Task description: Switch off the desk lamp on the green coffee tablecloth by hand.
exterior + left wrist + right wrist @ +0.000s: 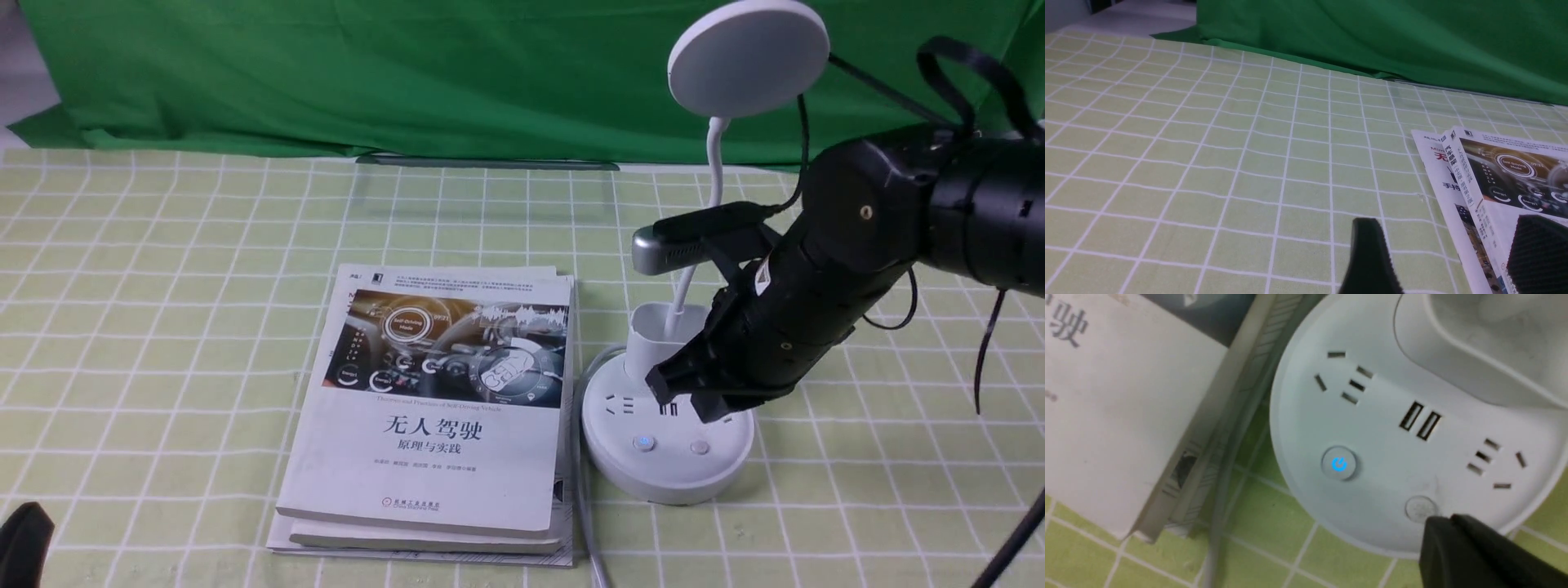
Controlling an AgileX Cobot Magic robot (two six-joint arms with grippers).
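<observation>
Tablecloth (pixel 163 245) (pale green check, white grid) lies flat, dark green backdrop (pixel 408 73) behind. Desk lamp (pixel 653 478) stands on it just right of the book stack (pixel 433 425), power button (pixel 1339 463) glowing blue. Right pincer (pixel 690 396) clenched, empty, tip at the lamp's plain button (pixel 1417 507). Left pincer (pixel 1451 228) released, raised over cloth.

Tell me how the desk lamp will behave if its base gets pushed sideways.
The desk lamp would likely slide rather than tip, given its wide flat base. Its thin neck would probably wobble under the disc head.
</observation>
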